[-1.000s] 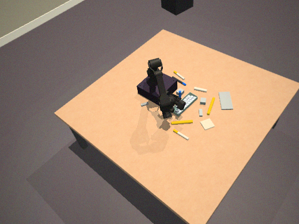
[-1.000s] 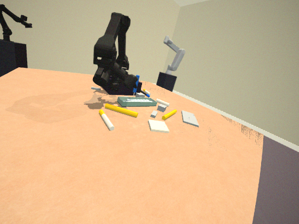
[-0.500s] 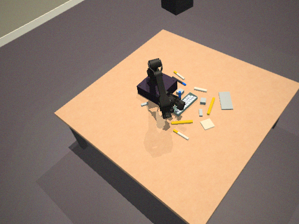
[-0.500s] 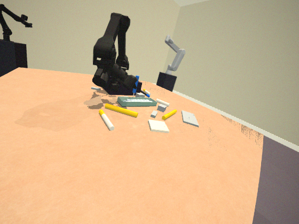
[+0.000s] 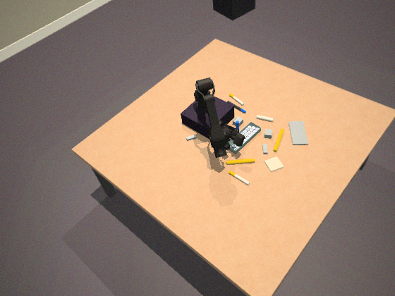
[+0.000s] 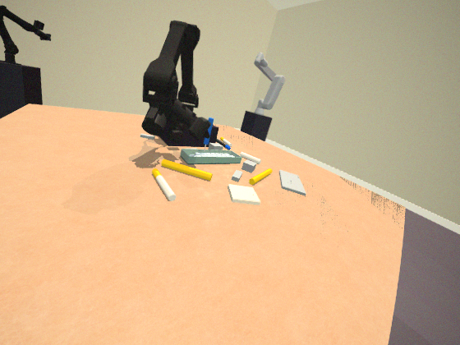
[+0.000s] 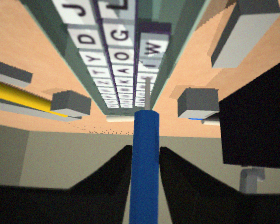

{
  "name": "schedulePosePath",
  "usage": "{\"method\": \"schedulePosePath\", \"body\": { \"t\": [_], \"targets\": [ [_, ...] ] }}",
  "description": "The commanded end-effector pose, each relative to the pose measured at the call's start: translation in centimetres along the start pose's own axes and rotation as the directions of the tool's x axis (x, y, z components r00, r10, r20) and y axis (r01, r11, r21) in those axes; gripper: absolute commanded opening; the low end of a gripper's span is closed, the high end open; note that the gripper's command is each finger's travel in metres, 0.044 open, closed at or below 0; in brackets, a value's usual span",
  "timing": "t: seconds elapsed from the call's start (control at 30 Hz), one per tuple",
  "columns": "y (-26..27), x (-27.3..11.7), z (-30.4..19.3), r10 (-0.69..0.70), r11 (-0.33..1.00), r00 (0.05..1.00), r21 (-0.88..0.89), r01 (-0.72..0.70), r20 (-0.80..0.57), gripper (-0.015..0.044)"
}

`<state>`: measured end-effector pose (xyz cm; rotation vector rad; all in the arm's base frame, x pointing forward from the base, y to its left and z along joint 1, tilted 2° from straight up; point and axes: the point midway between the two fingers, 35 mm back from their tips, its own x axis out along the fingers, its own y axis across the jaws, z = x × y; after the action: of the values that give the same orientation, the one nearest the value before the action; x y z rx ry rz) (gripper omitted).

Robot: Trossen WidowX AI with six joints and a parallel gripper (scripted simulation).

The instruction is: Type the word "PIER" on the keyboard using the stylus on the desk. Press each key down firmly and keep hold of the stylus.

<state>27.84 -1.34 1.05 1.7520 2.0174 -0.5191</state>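
Note:
My gripper [image 5: 236,132] [image 6: 208,133] [image 7: 145,152] is shut on the blue stylus [image 5: 237,124] [image 6: 211,121] [image 7: 146,131], whose thin grey tip points at the keyboard. The green keyboard [image 5: 256,125] [image 6: 211,159] [image 7: 66,50] has white letter keys in three rows. In the wrist view the tip overlaps the right-hand row, just beyond the shaded I key [image 7: 149,64] and the W key [image 7: 153,47]. The letter right at the tip is too small to read, and contact with a key cannot be told. The arm hides the keyboard's near end in the top view.
Grey blocks [image 5: 268,133] [image 6: 249,166], yellow sticks [image 5: 240,161] [image 6: 186,170], a cream pad [image 5: 274,164] [image 6: 244,194] and a grey slab [image 5: 298,132] [image 6: 292,182] lie around the keyboard. A yellow-and-white marker [image 5: 239,177] [image 6: 164,186] lies in front. A blue-tipped pen [image 5: 240,108] lies behind.

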Motion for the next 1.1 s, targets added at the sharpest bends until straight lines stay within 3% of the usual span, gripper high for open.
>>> {"method": "schedulePosePath", "body": {
  "t": [0.0,1.07],
  "targets": [
    [-0.08,0.15,0.26,-0.004,1.0,1.0,-0.005,0.004,0.002,0.0081],
    [-0.08,0.72,1.25,-0.004,1.0,1.0,-0.005,0.004,0.002,0.0081]
  ]
}}
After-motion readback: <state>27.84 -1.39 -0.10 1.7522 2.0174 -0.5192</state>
